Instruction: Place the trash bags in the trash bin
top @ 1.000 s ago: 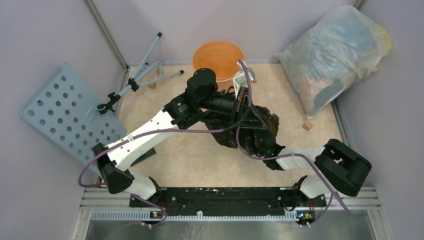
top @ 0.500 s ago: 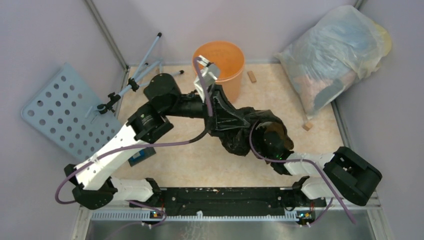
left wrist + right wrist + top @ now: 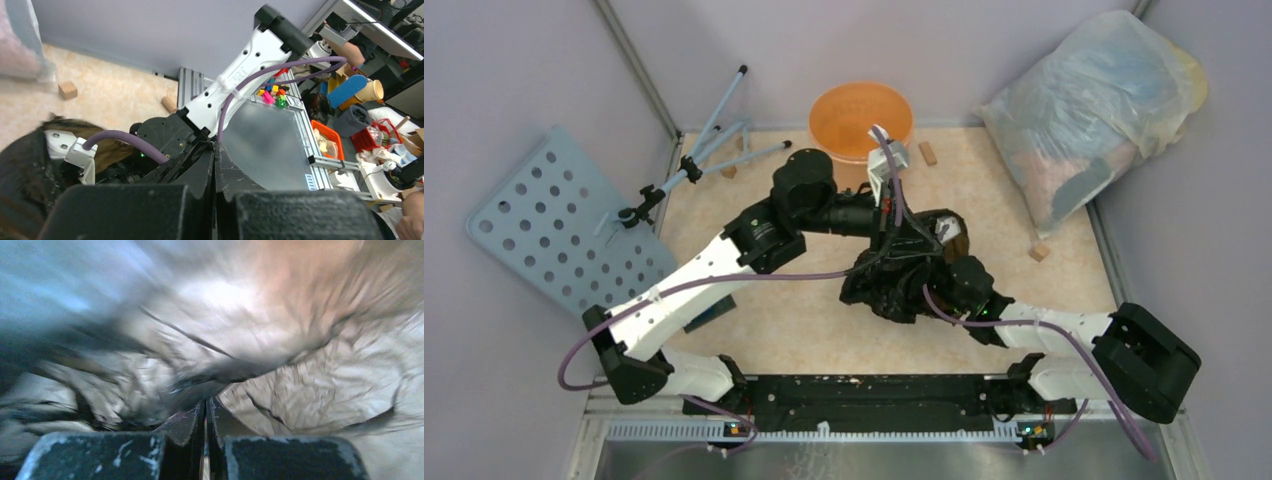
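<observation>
Left tool point(image 3: 215, 152) fingers together, pinching trash bag point(image 3: 892, 292) film; right tool point(image 3: 205, 405) likewise, its view only blurred film. Top view alone shows bag bunched over desk point(image 3: 804, 330), near trash bin point(image 3: 861, 118), outside it.

The left arm point(image 3: 694, 275) and the right arm point(image 3: 1064, 330) are wearing white shells between bulky black joint housings. A purple cable point(image 3: 774, 276) is trailing along the left arm, and a second purple cable point(image 3: 300, 62) is running along the right. At six o'clock a black base rail point(image 3: 864, 395) is carrying both. The right claw point(image 3: 205, 407) is showing pale scuffs on black fingers.
</observation>
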Motion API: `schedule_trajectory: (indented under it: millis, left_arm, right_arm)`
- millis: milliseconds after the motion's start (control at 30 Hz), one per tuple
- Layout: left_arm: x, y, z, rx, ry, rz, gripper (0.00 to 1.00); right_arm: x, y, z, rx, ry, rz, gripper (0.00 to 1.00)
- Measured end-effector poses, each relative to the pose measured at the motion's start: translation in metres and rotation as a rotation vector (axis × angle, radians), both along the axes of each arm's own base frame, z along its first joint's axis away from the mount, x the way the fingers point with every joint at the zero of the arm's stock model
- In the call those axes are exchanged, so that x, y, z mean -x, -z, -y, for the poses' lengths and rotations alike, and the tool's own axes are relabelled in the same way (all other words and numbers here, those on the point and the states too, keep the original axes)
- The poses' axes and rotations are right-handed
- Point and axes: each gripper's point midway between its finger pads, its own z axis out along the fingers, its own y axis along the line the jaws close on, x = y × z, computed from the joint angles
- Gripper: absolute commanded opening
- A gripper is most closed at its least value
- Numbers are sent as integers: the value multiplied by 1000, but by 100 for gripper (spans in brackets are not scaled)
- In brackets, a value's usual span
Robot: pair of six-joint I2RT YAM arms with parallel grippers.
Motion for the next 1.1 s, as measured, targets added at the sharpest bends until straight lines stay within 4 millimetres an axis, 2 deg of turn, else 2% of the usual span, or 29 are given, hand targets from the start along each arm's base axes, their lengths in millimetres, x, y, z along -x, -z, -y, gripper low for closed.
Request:
schedule_trajectory:
  millis: [133, 200, 300, 433, 533, 733, 833, 900, 967, 1033, 1100]
  left_arm:
    - [-6, 25, 14, -59, 19, -50, 0]
    - [-2, 29, 19, -66, 42, -64, 0]
    - [11, 27, 21, -57, 96, -74, 0]
    - [24, 15, 17, -19, 136, -63, 0]
    - [34, 1, 1, 14, 129, -38, 0]
    - [52, -46, -45, 128, 51, 84, 0]
    - [55, -57, -65, 155, -11, 129, 0]
    - [50, -55, -71, 148, -65, 143, 0]
    - [40, -44, -73, 119, -124, 146, 0]
    - [28, -29, -71, 74, -180, 138, 0]
    - [14, -5, -66, 8, -238, 123, 0]
  right_arm:
    - [3, -8, -6, -9, -30, 26, 0]
    - [1, -7, -7, -11, -27, 25, 0]
    - [-4, -2, -4, -14, 11, 12, 0]
    - [-19, 4, 10, -17, 139, -25, 0]
    - [-31, 11, 30, -7, 277, -54, 0]
    - [-45, 27, 82, 71, 568, -99, 0]
    - [-49, 23, 102, 92, 675, -101, 0]
    - [-48, 19, 107, 105, 689, -92, 0]
    - [-47, 14, 105, 124, 660, -79, 6]
    - [-44, 10, 100, 148, 612, -69, 24]
    - [-43, 5, 92, 174, 558, -59, 36]
